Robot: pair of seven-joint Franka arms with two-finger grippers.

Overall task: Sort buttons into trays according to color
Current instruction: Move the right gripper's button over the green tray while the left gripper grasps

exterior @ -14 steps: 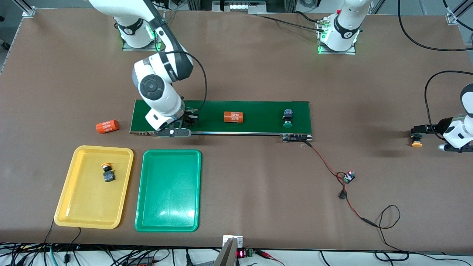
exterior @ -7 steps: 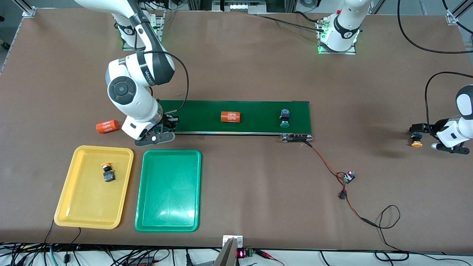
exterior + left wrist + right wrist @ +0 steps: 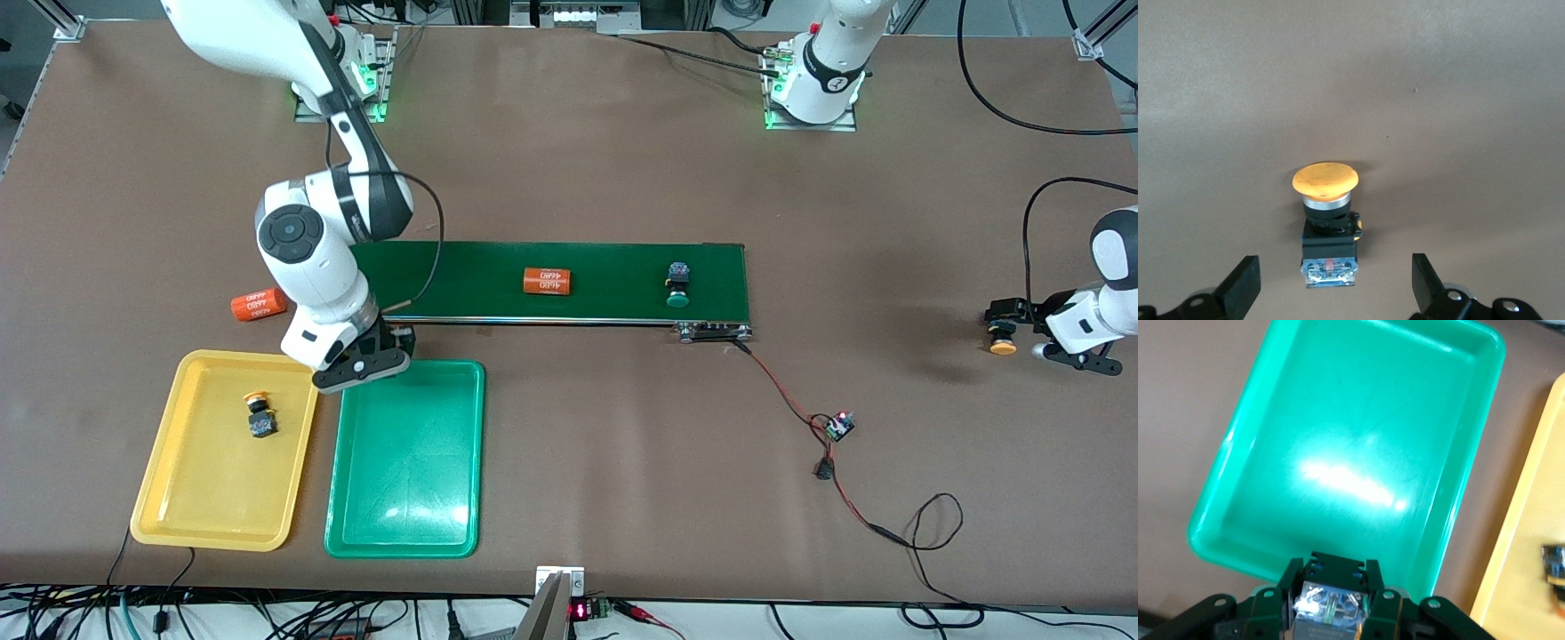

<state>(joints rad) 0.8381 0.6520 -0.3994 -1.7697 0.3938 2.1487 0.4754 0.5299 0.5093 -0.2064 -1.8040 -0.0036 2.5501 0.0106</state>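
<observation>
My right gripper (image 3: 392,341) (image 3: 1331,597) is shut on a button (image 3: 1329,608) with a black body; its cap is hidden. It hangs over the green tray (image 3: 404,498) (image 3: 1358,420), at the tray's edge nearest the conveyor. A yellow-orange button (image 3: 259,416) (image 3: 1554,571) lies in the yellow tray (image 3: 204,507) (image 3: 1528,527) beside it. A green button (image 3: 677,287) rides on the dark-green belt (image 3: 613,267). At the left arm's end of the table, my left gripper (image 3: 1010,322) (image 3: 1335,287) stands open around the rear of a second yellow-orange button (image 3: 1003,343) (image 3: 1327,200), without touching it.
An orange cylinder (image 3: 546,281) lies on the belt. A second orange cylinder (image 3: 259,304) lies on the table by the belt's end, farther from the front camera than the yellow tray. Wires run from the belt's motor to a small circuit board (image 3: 838,427).
The right arm has carried its button from the belt's end to over the green tray's edge. The cylinder and green button have drifted along the belt toward the right arm's end.
</observation>
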